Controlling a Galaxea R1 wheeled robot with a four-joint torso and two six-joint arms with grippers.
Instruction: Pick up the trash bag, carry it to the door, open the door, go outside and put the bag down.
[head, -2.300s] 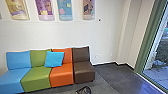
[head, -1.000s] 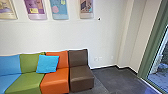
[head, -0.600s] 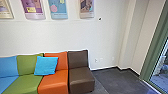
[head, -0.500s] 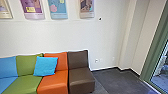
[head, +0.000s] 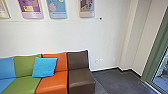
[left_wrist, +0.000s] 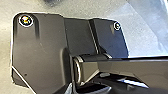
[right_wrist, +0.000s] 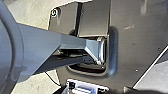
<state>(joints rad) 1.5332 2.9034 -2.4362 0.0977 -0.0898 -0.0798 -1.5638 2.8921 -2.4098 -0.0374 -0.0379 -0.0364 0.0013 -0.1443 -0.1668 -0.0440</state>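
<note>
While facing a white wall (head: 62, 36) hung with posters (head: 57, 8), finds print too small to read. Points both wrist cameras towards the dark plate (left_wrist: 40, 55) and jointed bar (left_wrist: 147, 67). Cannot tell left claw or right claw as released or clenched, nor the trash bag's place relative to either. Looks down on a multicoloured modular sofa (head: 80, 78), with turquoise cushion (head: 44, 67) against green and orange backrests.
</note>
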